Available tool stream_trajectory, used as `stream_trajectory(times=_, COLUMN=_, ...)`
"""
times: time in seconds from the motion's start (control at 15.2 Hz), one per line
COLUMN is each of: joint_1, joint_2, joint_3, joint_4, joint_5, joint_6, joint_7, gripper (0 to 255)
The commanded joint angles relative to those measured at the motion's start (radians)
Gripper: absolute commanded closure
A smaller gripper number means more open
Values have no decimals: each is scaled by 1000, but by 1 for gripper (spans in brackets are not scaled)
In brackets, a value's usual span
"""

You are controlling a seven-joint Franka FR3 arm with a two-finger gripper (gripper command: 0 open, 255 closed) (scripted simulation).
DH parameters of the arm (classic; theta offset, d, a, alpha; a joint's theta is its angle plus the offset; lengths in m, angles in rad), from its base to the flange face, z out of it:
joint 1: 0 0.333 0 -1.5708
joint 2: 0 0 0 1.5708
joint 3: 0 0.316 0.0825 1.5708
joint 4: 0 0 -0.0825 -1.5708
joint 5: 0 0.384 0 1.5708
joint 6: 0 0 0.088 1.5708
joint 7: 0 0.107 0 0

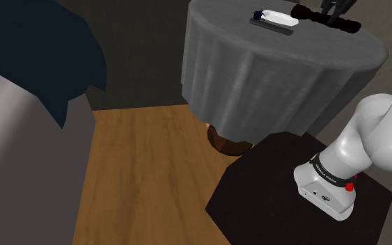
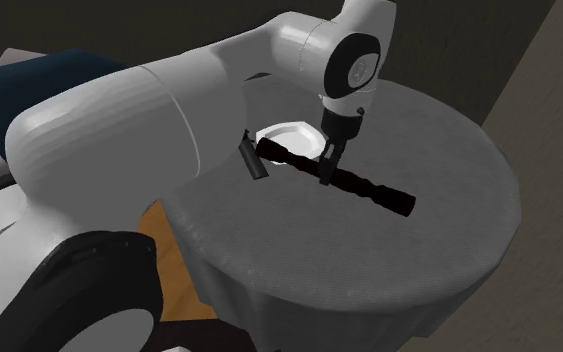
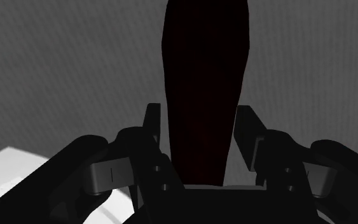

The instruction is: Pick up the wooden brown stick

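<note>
A dark brown, almost black stick (image 1: pixel 326 19) (image 2: pixel 369 187) lies across the top of a round table under a grey cloth (image 1: pixel 278 76) (image 2: pixel 449 250). My black gripper (image 2: pixel 331 165) (image 1: pixel 332 11) comes straight down onto the stick's middle, one finger on each side. In the wrist view the stick (image 3: pixel 203 76) runs up between the fingers, and the gripper (image 3: pixel 199 121) is still open around it, with gaps between both inner faces and its sides. The stick still looks level with the cloth.
A white dish (image 2: pixel 291 138) (image 1: pixel 278 15) next to a flat dark piece (image 2: pixel 256 160) sits beside the stick's end. Below the table are a wooden floor (image 1: pixel 145 174), my black stand (image 1: pixel 292 202), and a grey sofa with a dark blue cover (image 1: pixel 41 49).
</note>
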Motion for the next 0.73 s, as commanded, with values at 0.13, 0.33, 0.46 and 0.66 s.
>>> stream_trajectory(times=0.13, joint_1=-28, joint_2=43, joint_3=-5, joint_4=75, joint_5=38, joint_6=-62, joint_7=-26, gripper=255)
stream_trajectory(times=0.33, joint_1=-59, joint_2=79, joint_3=-5, joint_4=135, joint_5=71, joint_6=-111, joint_7=-48, gripper=255)
stream_trajectory(times=0.46, joint_1=-84, joint_2=105, joint_3=-4, joint_4=178, joint_5=95, joint_6=-145, joint_7=-64, gripper=255)
stream_trajectory(times=0.66, joint_1=-102, joint_2=120, joint_3=0, joint_4=204, joint_5=109, joint_6=-165, joint_7=-72, gripper=255)
